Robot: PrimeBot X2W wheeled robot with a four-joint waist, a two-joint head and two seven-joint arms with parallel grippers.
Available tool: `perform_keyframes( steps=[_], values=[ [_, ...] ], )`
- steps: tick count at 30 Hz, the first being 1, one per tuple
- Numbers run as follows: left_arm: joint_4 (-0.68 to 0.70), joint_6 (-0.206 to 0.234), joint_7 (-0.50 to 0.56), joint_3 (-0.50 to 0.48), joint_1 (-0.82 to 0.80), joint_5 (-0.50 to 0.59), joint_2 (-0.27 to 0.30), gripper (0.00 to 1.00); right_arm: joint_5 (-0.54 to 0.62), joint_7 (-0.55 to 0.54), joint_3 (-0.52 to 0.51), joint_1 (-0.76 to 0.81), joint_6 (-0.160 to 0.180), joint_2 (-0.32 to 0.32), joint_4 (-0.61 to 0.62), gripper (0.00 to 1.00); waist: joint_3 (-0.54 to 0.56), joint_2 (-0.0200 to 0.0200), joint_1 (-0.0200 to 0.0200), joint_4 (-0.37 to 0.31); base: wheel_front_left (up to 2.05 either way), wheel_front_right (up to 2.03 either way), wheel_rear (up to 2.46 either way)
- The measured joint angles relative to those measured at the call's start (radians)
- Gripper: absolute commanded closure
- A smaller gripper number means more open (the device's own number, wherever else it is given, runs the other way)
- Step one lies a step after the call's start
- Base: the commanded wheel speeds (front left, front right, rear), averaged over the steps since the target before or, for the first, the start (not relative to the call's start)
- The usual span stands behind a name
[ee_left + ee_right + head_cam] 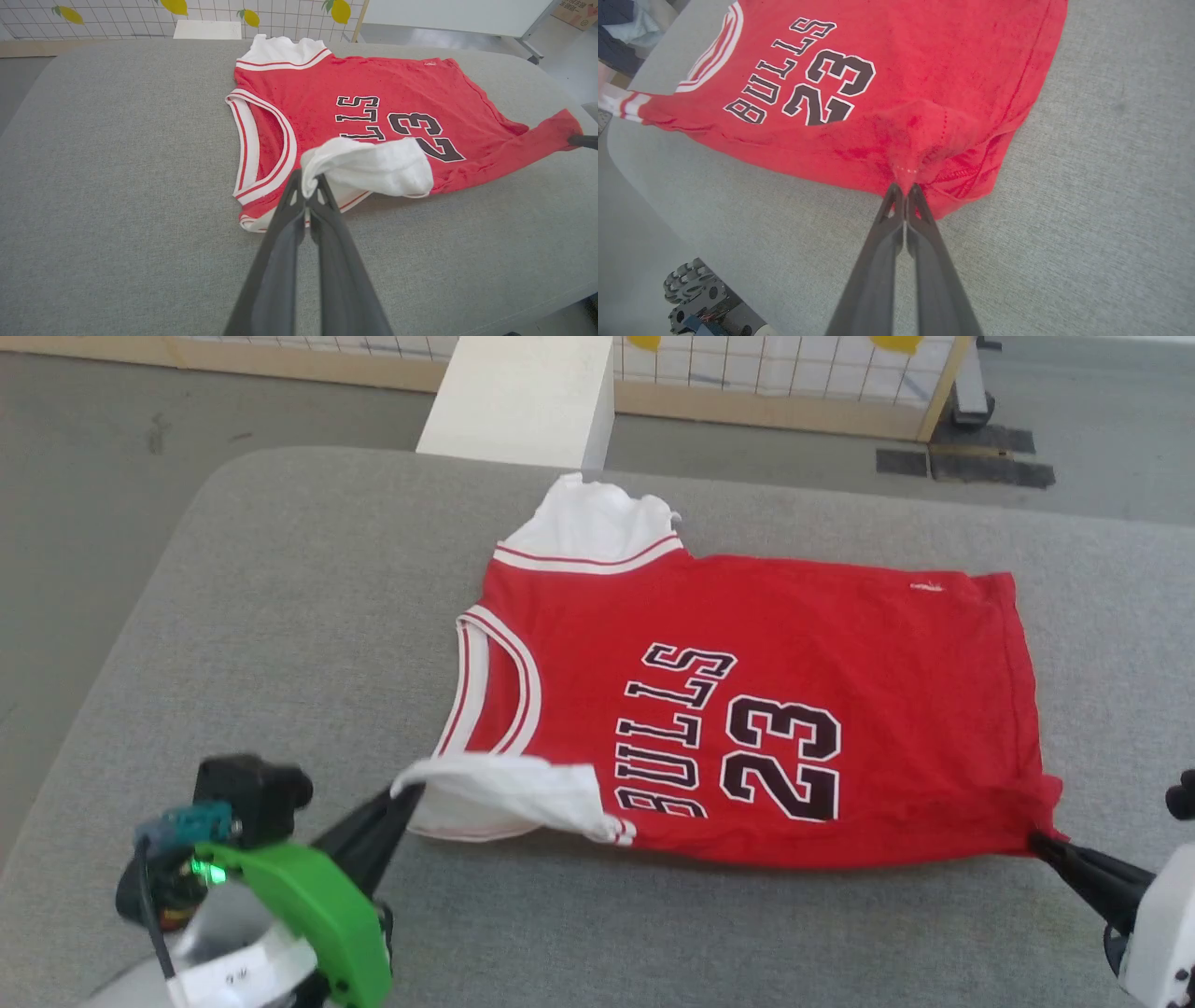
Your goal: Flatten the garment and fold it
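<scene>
garment (794,635) on grey padded table (280,579), gridded wall (794,364)

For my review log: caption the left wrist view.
Left gripper pinches the white sleeve of the jersey on the grey table.

red garment (747,616) with white sleeves, grey table (280,616)

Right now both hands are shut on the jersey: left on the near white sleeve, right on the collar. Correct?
Not quite. The right hand pinches the red bottom hem corner of the jersey, not the collar; the right wrist view shows it. The left hand is shut on the white sleeve, as you said.
</scene>
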State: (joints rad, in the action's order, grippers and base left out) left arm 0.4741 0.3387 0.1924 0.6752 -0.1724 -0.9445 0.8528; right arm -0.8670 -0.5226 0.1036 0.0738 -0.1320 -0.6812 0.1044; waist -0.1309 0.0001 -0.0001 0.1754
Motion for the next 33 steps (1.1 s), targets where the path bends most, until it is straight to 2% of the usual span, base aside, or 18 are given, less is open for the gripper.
perform_keyframes(
  steps=[9,18,25,32,33],
  values=[
    [-0.130,-0.062,0.009,-0.008,-0.183,0.042,-0.079,1.00,0.076,-0.102,-0.035,-0.111,0.000,0.063,0.015,1.00,-0.073,-0.0001,0.0000,-0.018,0.00,0.00,0.00],
    [-0.313,-0.132,0.031,0.022,-0.339,0.074,-0.146,1.00,0.159,-0.184,-0.041,-0.206,0.000,0.077,-0.020,1.00,-0.156,0.0000,0.0001,-0.030,0.00,0.00,0.00],
    [-0.458,-0.180,0.044,0.072,-0.419,0.117,-0.208,1.00,0.184,-0.219,0.006,-0.258,0.000,0.079,-0.042,1.00,-0.205,0.0000,0.0002,-0.040,0.00,0.00,0.00],
    [-0.581,-0.198,0.035,0.094,-0.462,0.148,-0.247,1.00,0.205,-0.224,0.063,-0.315,0.000,0.077,-0.086,1.00,-0.228,0.0000,0.0002,-0.052,0.00,0.00,0.00],
    [-0.596,-0.198,0.034,0.095,-0.467,0.151,-0.254,0.00,0.215,-0.217,0.070,-0.324,0.000,0.076,-0.092,0.00,-0.228,0.0000,0.0002,-0.052,0.00,0.00,0.00]
  ],
)
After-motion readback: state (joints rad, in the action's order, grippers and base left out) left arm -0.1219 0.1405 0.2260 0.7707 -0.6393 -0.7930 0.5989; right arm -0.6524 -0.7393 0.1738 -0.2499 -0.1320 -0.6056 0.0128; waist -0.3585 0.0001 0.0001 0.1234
